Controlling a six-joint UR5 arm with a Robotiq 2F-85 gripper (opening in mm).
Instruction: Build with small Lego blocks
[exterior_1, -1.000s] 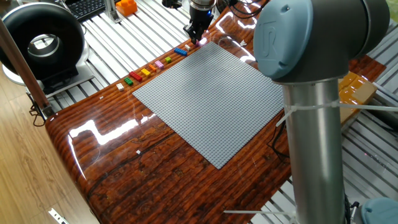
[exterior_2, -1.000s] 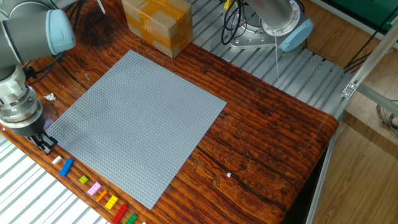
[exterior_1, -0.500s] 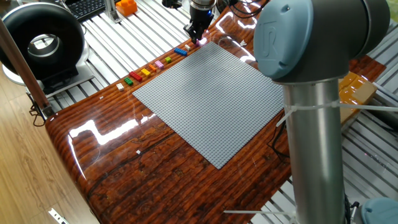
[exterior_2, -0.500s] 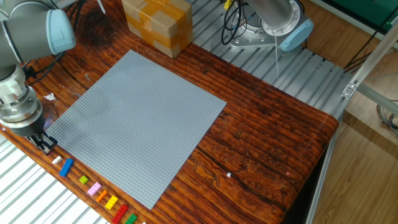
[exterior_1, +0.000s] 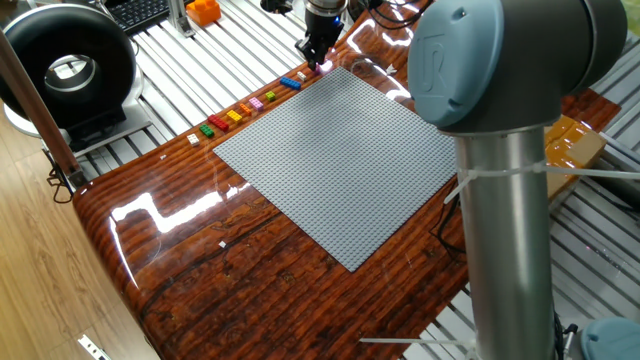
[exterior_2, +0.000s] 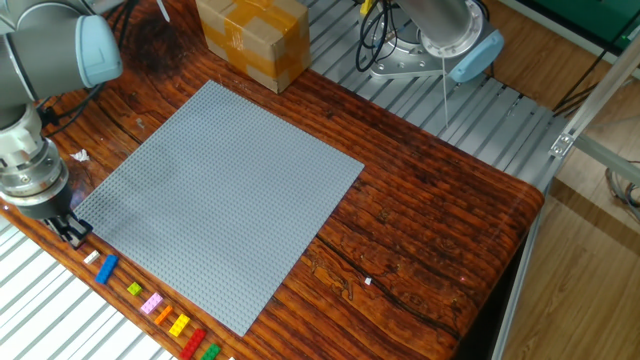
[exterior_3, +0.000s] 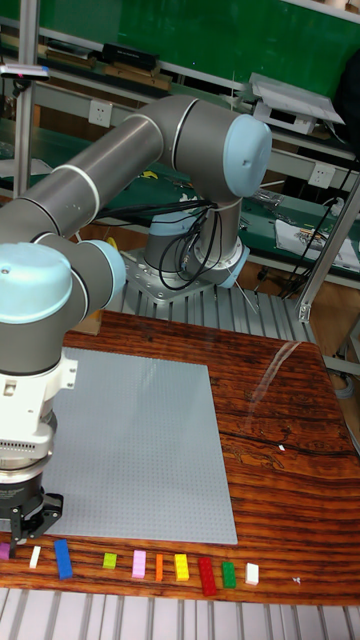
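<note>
Bricks in a row along the table's near edge: the small Lego blocks (exterior_3: 140, 566) sit single file on the wood, just off the side of the grey baseplate (exterior_3: 130, 450) and not on it. Reading along the line in the tall fixed view, there's white, blue, green, pink, orange, yellow, red, green and white again, each with a little gap from its neighbour, plus a purple one at the far end, cut off by the picture's edge. From the other fixed view the same line (exterior_2: 150, 303) runs beside the baseplate (exterior_2: 220, 200), with a white one closer to the arm than the blue one.

And the gripper (exterior_3: 27, 520) is right down at the end of that row, low over the table by the baseplate's corner, fingers pointing straight down. From one fixed view it (exterior_1: 313, 55) hangs over the far end of the blocks (exterior_1: 250, 105). Whether those black fingers are parted or pressed together, I can't tell from here. A cardboard box (exterior_2: 252, 38) sits past the baseplate's neighbouring corner.
</note>
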